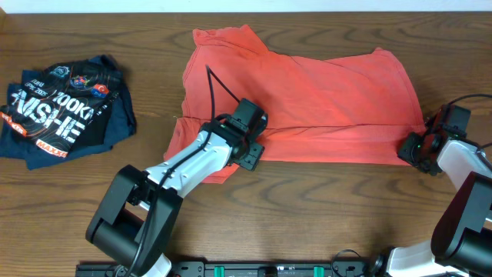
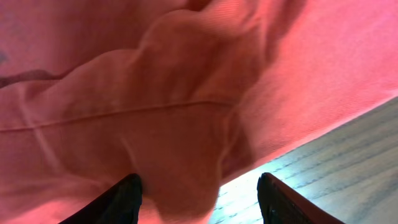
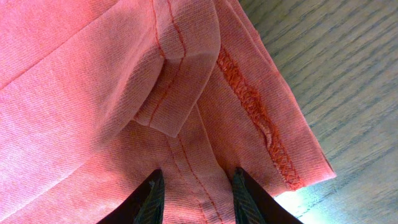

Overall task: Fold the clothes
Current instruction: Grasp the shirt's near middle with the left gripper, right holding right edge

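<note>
Wood-grain counter ran the full width, and at the far left sat a crumpled dark navy garment with white and orange lettering, well apart from everything else. Moving right, the coral-red T-shirt lay spread across the middle, plain side up, one sleeve poking toward the back edge. And there was the left tool, down on the shirt's near hem toward its left end, fingers spread wide with a rumpled fold of red cloth bulging between them. Over at the shirt's near right corner, the right tool had its fingers drawn narrow, a stitched seam running between them. Whether it was actually pinching, I couldn't tell.
</note>
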Controlling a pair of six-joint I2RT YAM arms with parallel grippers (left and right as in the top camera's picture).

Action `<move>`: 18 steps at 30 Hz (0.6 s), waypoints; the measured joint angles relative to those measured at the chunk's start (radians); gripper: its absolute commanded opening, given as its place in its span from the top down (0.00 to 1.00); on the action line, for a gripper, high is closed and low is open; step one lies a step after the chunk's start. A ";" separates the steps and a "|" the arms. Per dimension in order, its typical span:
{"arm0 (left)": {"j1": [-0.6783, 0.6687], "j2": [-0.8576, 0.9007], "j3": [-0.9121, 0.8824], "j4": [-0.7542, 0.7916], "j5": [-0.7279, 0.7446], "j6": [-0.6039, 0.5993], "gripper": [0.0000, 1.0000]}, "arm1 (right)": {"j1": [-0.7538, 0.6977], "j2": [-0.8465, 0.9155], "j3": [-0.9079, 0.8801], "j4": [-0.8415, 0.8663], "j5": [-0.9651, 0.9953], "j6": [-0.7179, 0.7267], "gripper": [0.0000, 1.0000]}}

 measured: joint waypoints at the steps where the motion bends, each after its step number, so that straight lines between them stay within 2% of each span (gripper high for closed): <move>1: -0.004 0.002 0.000 0.003 0.000 0.000 0.38 | 0.000 0.000 0.000 0.000 0.000 0.000 0.65; 3: -0.011 0.003 0.000 0.013 0.000 0.000 0.39 | 0.000 0.000 0.000 0.000 0.000 0.000 0.65; 6: -0.013 0.010 0.000 0.028 0.000 0.005 0.48 | 0.000 0.000 0.000 0.000 0.000 0.000 0.65; 11: -0.013 0.025 0.000 0.045 -0.030 0.015 0.52 | 0.001 0.000 0.000 0.000 0.000 0.000 0.65; 14: -0.013 0.042 0.000 0.050 -0.040 0.021 0.67 | 0.001 0.000 0.000 0.000 0.000 0.000 0.65; 15: -0.013 0.049 0.000 0.053 -0.044 0.023 0.75 | 0.001 0.000 0.000 0.000 0.000 0.000 0.65; 16: -0.013 0.055 0.000 0.053 -0.048 0.023 0.88 | 0.001 0.000 0.000 0.000 0.000 0.000 0.65; 17: -0.013 0.060 0.000 0.054 -0.056 0.020 0.94 | 0.001 0.000 0.000 0.000 0.000 0.000 0.65; 18: -0.013 0.063 0.000 0.055 -0.066 0.022 0.94 | 0.001 0.000 0.000 0.000 0.000 0.000 0.65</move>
